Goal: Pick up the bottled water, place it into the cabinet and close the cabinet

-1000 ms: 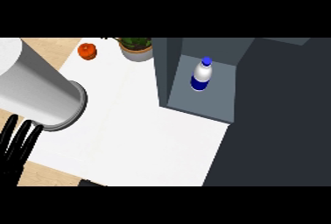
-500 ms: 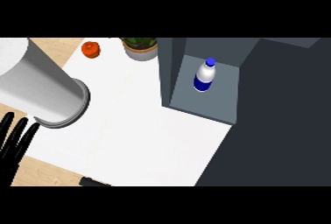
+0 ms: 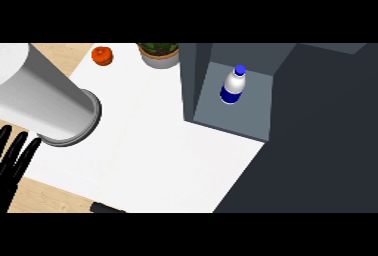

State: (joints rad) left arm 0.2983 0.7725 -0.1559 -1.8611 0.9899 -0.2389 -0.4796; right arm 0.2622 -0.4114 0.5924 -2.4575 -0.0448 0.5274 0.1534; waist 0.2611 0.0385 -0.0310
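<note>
The bottled water [image 3: 233, 86], white with a blue cap and blue lower part, stands upright inside the open cabinet [image 3: 251, 117] at the upper middle. No hand touches it. A thick grey cylinder stands on the counter at the upper left. Below it at the left edge is my left hand [image 3: 15, 155], its black fingers straight, well left of the cabinet and holding nothing. The right hand does not show.
An orange fruit [image 3: 102, 55] and a potted plant [image 3: 159, 54] sit at the back of the white counter [image 3: 162, 155]. Dark cabinet surfaces [image 3: 317, 150] fill the right side. A small black piece [image 3: 107, 207] that I cannot identify pokes in at the lower edge.
The left hand's fingers have shifted slightly along the left edge. The bottle stands where it was inside the cabinet.
</note>
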